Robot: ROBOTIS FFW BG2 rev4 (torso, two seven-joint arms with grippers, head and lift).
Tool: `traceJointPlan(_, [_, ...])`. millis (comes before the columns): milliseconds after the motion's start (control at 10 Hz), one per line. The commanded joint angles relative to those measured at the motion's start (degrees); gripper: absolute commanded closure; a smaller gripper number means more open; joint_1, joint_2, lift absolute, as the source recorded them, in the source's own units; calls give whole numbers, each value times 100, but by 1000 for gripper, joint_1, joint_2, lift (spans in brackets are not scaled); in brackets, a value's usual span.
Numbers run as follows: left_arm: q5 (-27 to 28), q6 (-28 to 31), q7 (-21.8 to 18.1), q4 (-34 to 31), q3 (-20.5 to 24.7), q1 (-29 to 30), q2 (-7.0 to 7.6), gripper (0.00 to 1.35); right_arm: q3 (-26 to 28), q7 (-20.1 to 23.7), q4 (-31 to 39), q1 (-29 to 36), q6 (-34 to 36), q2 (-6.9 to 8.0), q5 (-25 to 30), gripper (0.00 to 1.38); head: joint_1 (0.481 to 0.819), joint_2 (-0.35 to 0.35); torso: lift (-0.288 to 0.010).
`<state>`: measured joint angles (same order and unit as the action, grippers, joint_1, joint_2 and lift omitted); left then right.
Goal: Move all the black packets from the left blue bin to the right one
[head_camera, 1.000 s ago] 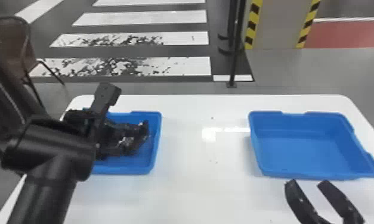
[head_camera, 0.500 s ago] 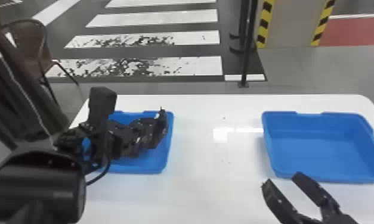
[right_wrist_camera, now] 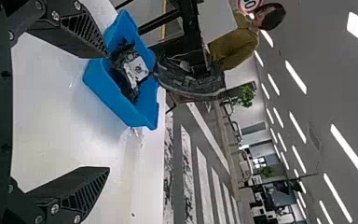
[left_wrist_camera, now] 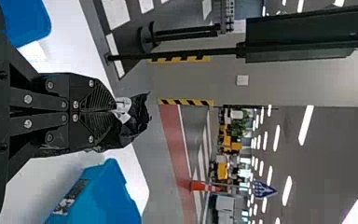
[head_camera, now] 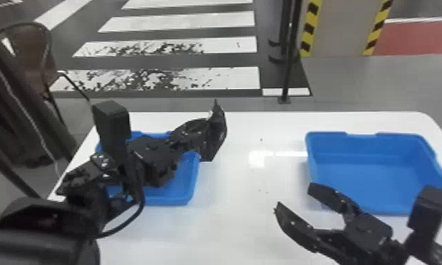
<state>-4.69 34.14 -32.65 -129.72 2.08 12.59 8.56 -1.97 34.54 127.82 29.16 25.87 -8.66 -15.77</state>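
Two blue bins: we see both on the white table [head_camera: 230,229], the left blue bin [head_camera: 187,201] at eight o'clock and the right blue bin [head_camera: 368,172] at four o'clock from the middle of the head view.
Left gripper [head_camera: 203,136]: we find it raised at two o'clock of the left blue bin's middle, its fingers pressed onto a black packet.
Held black packet [head_camera: 216,135]: we see it pinched above the table, near the left blue bin's three o'clock side; in the left wrist view it bulges beyond the fingertips, a crumpled black wrapper with a white patch between them.
Packets in the left bin [right_wrist_camera: 120,79]: in the right wrist view we make out crumpled black wrapping and a white label inside the left blue bin; we cannot tell how many packets lie there.
Right gripper [head_camera: 295,198]: we have it at eight o'clock of the right blue bin's middle, fingers spread well apart with nothing between them.
Black pole [head_camera: 288,70]: we see it standing on the floor beyond the table, at one o'clock.
Chair [head_camera: 31,67]: we see it at ten o'clock, beyond the table.
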Motion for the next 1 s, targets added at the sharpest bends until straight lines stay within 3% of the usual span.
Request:
traceJointPlan(0, [-331, -503, 145, 0, -140, 147, -38, 1211, -54, 17, -6, -301, 211, 5, 149, 167, 695, 88, -140])
traceJointPlan(300, [-616, -714, 294, 0, -414, 204, -56, 1211, -374, 8, -245, -948, 281, 14, 149, 167, 695, 63, -140])
traceJointPlan(900, [-1062, -883, 417, -14, -791, 175, -56, 1211, -842, -194, -569, -1482, 140, 14, 114, 165, 695, 77, -140])
